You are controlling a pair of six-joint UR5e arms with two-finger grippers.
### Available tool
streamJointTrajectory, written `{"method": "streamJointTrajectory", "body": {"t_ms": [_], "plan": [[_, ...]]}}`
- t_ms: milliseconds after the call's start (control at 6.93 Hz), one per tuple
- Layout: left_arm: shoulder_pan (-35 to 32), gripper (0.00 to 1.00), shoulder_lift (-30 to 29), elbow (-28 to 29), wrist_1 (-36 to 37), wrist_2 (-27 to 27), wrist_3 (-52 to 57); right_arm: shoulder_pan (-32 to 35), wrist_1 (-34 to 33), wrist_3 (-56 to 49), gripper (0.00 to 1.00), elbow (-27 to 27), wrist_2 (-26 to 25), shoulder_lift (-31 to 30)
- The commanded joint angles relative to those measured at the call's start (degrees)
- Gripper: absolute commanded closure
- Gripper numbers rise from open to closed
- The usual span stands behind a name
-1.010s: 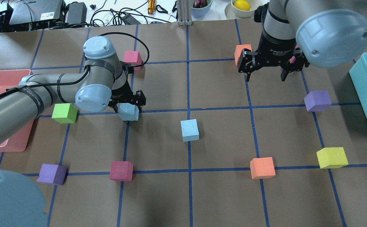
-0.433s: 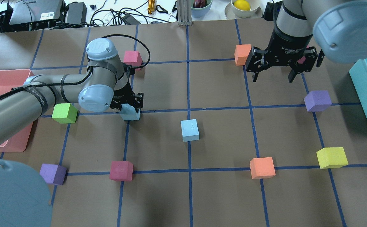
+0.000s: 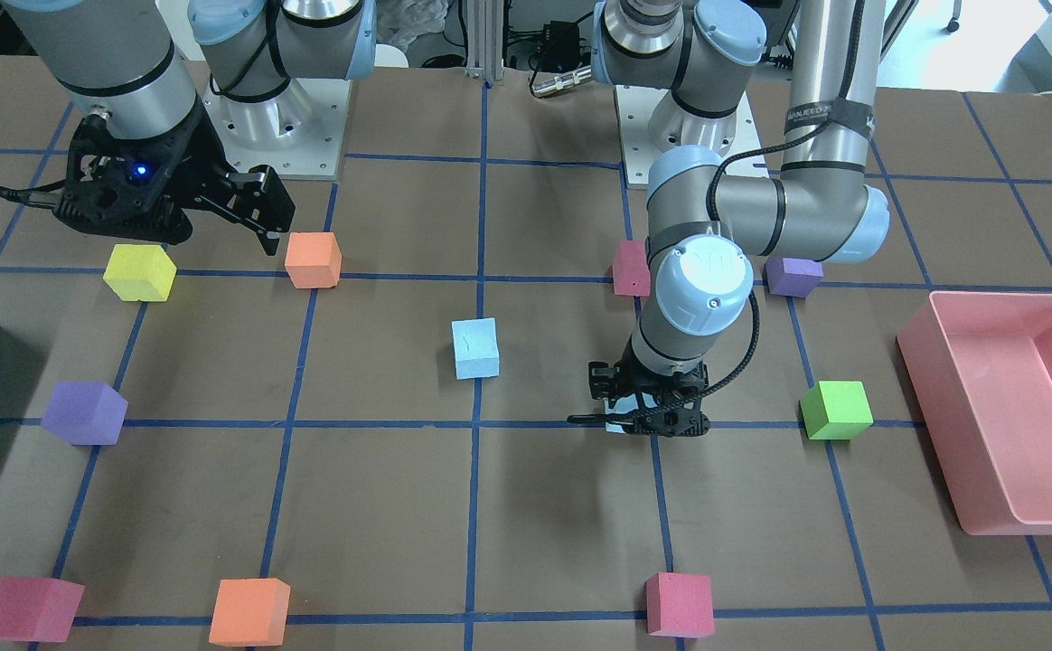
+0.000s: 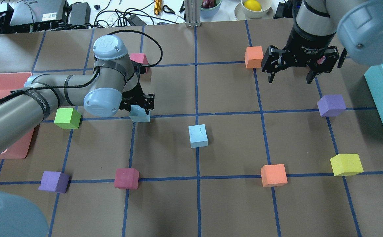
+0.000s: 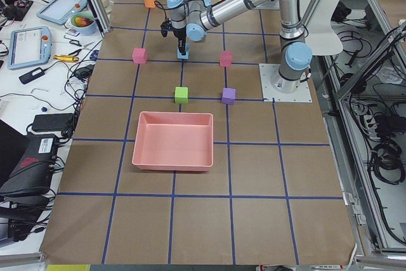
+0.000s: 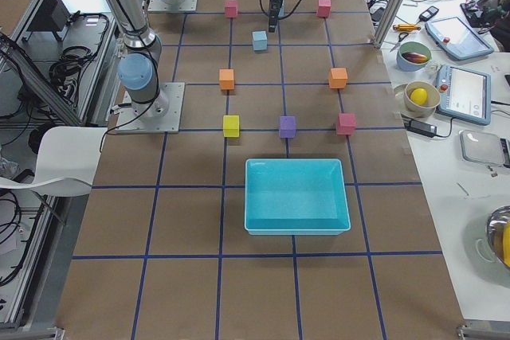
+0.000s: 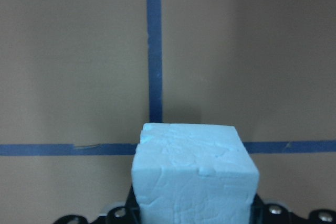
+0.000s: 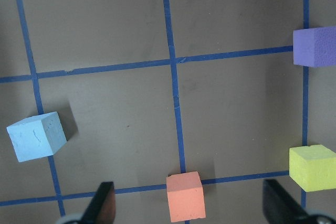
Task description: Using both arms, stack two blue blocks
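Brown paper table (image 4: 231, 210), blue tape grid. Left gripper (image 4: 140, 111) clamped on first blue block (image 4: 140, 117) at a tape crossing. Second blue block (image 4: 198, 135) mid-table, bare paper around. Right gripper (image 4: 289, 80) spread wide (beside orange cube (image 4: 253, 57)).

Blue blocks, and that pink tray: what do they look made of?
The gripped blue block looks like matte foam: crackled, pitted faces, crumbled edge. The free blue block shows similar scuffs, likely the same. The pink tray: smooth rounded walls, probably moulded plastic.

Blue block (image 4: 140, 116) in left hand (image 4: 140, 108), second blue block (image 4: 198, 135) loose mid-table
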Motion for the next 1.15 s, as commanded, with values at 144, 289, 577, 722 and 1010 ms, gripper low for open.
{"method": "streamJointTrajectory", "body": {"t_ms": [144,289,577,722,1010], "plan": [[-11.7,0.71,2.7,2.8,-3.7,-0.5,-14.9,-0.4,2.2,-0.2,0.00,-2.1,0.0,-0.8],[-14.2,0.71,2.4,2.7,-3.9,-2.6,-22.3,-0.3,2.6,-0.2,0.00,-2.2,0.0,-0.8],[-17.4,0.71,2.0,3.1,-4.0,-4.4,-29.0,-0.3,2.8,-0.2,0.00,-2.1,0.1,-0.9],[-18.3,0.71,1.2,3.0,-4.0,-4.6,-30.0,-0.3,3.0,-0.2,0.00,-2.1,0.0,-1.0],[-18.4,0.71,0.9,3.0,-4.0,-4.8,-30.0,-0.3,3.2,-0.2,0.00,-2.1,0.0,-1.0]]}}
